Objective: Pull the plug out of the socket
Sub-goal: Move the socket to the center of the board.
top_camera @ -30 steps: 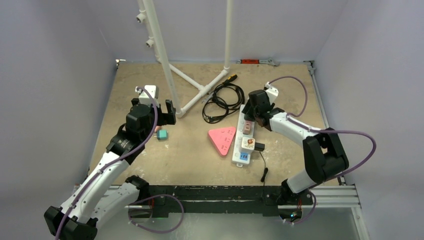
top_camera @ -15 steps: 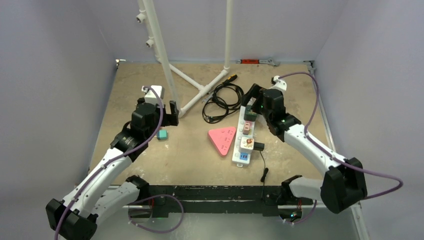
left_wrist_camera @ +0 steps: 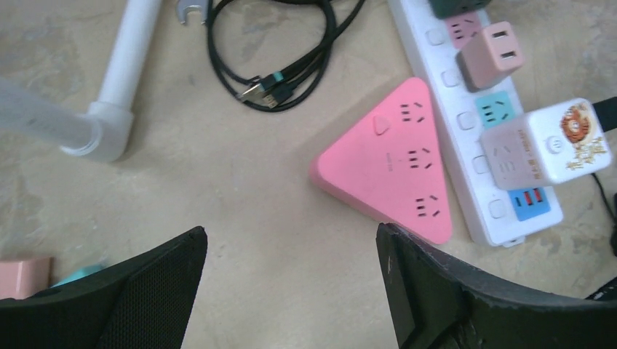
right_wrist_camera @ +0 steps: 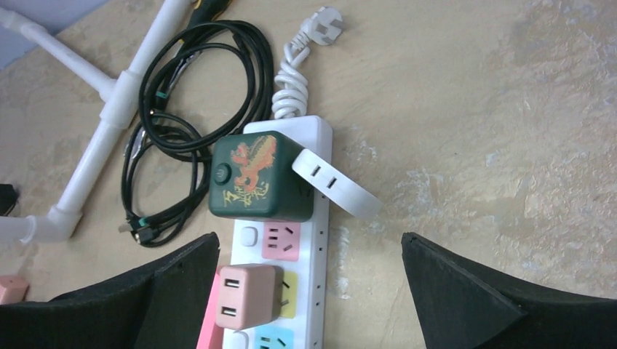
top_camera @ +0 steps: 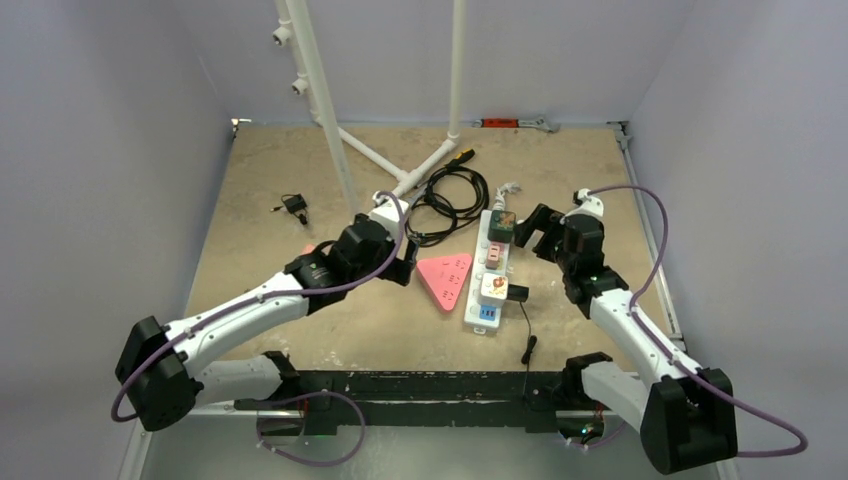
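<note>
White power strip point(top_camera: 489, 275) sits a bit right of the table's middle, running far edge to near edge. The dark green plug cube point(top_camera: 501, 226) is seated in its far end, w/ a pink adapter point(top_camera: 494, 256) and a white adapter point(top_camera: 495, 288) further toward the near edge. My right gripper point(top_camera: 533, 228) hangs just beside the green cube, jaws spread wide, nothing in them. My left gripper point(top_camera: 400, 263) is right by the pink triangle socket point(top_camera: 446, 279), jaws also wide apart & empty.
</note>
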### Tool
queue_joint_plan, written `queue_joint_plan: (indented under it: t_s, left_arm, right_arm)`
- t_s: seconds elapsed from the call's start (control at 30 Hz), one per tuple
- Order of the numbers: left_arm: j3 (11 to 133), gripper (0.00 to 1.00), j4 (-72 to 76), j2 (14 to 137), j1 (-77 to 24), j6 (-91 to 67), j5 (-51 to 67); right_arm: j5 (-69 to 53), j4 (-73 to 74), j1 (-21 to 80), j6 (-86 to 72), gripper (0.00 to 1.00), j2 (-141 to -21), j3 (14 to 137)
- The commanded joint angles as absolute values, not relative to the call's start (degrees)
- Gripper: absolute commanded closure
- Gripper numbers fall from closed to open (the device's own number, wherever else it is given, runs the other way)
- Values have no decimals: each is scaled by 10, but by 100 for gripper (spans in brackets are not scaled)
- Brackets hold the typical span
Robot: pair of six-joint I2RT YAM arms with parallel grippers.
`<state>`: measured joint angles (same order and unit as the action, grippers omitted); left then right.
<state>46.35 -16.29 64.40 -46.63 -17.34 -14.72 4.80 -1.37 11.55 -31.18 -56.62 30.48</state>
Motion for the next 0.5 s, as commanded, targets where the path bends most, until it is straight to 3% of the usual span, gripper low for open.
queue_joint_plan:
  t_s: [0.0,0.47]
  left_arm:
    - [521,14,-100,685,-499,-195,-123]
    - [688,14,-51,903,-512,-211,-40]
  right_arm:
    - [50,-52,113,-296,5,-584,297]
    - [36,-71,88,-297,18,-700,353]
